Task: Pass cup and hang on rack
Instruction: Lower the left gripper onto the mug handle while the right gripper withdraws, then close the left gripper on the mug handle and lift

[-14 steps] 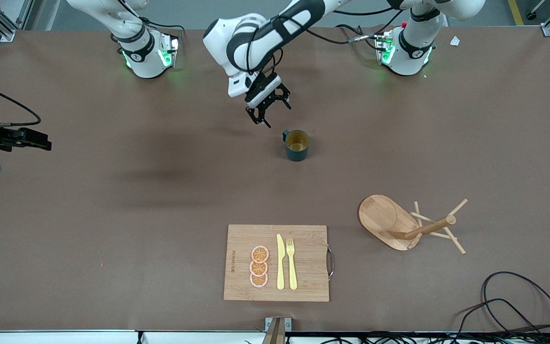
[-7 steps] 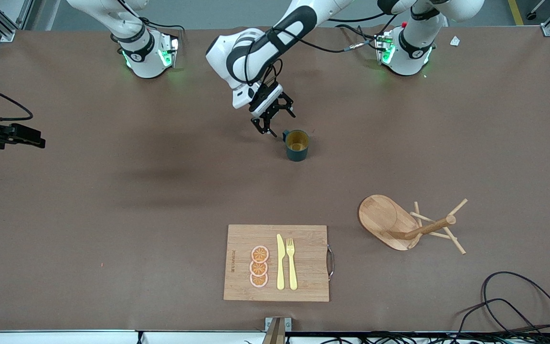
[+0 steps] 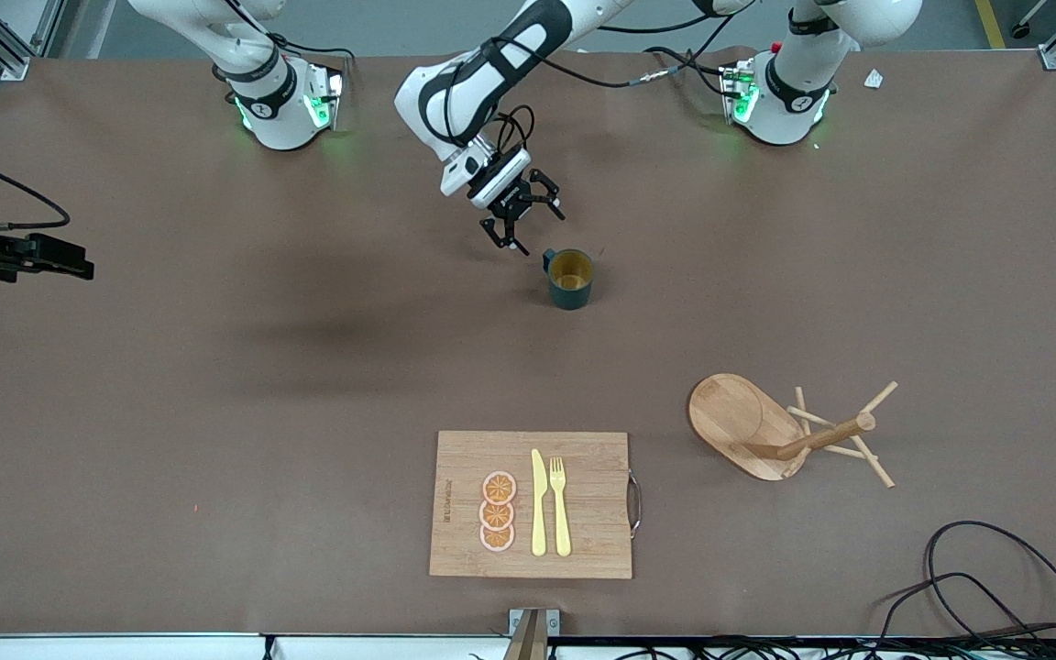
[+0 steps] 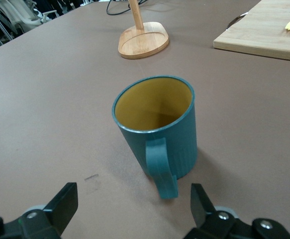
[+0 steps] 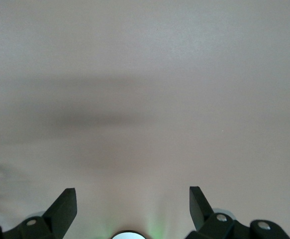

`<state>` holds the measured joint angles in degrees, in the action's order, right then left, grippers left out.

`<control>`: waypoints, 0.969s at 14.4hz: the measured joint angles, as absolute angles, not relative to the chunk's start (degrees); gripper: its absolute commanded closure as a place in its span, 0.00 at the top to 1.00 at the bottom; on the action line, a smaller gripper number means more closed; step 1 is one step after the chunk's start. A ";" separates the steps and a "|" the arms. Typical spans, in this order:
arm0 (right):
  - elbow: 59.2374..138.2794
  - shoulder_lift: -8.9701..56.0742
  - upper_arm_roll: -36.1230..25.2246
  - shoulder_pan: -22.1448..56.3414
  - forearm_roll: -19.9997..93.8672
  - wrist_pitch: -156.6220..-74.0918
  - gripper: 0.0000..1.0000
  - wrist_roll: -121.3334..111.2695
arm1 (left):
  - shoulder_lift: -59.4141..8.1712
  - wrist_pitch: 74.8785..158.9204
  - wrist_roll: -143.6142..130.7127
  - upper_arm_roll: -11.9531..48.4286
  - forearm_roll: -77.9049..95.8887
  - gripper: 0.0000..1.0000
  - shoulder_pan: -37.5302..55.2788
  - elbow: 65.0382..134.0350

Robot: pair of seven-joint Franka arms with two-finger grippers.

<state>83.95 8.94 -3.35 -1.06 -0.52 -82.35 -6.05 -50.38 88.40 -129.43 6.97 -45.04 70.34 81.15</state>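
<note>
The cup [image 3: 570,278] stands upright on the brown table [image 3: 216,412], roughly midway between its two ends and closer to the robots' bases than to the front camera. It is a dark teal mug with a ribbed outside and a yellowish-tan inside, and its small loop handle points toward the left gripper [image 3: 521,220]. That gripper hangs low over the table just beside the handle, its fingers spread wide and holding nothing. In the left wrist view only the tips of the two black fingers [image 4: 65,201] show at the frame's edge, with the cup [image 4: 157,132] between and ahead of them, apart from both.

The rack [image 3: 771,429] stands toward the left arm's end, nearer the front camera than the cup. It is a light bamboo mug tree with an oval base, a central post and thin pegs. In the left wrist view its top is cut off, so only the base and lower post [image 4: 143,37] appear.

The right gripper [image 3: 38,258] waits at the right arm's end of the table, largely cut off in the front view; in its own wrist view its fingers [image 5: 65,206] stand wide apart over bare table.

A wooden cutting board [image 3: 533,504] lies nearest the front camera, carrying three orange slices [image 3: 498,511], a yellow knife [image 3: 538,502] and a yellow fork [image 3: 560,504].
</note>
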 measured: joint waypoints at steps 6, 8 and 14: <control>84.20 8.24 -3.25 -1.04 3.29 -82.18 1.00 -2.58 | -52.16 88.39 -129.48 5.11 -47.32 0.95 70.28 80.76; 86.09 6.13 -3.31 -1.04 3.29 -83.06 1.00 -2.51 | -52.37 88.77 -129.43 4.06 -47.35 0.86 70.25 80.45; 94.95 -2.60 -3.12 -0.79 2.24 -85.98 1.00 -2.51 | -54.10 89.04 -129.38 3.58 -47.35 0.54 70.23 78.76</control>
<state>94.95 -2.60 -3.12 -0.79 2.24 -85.98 -2.51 -54.10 89.04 -129.38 3.58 -47.35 70.23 78.76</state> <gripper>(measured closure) 0.000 0.326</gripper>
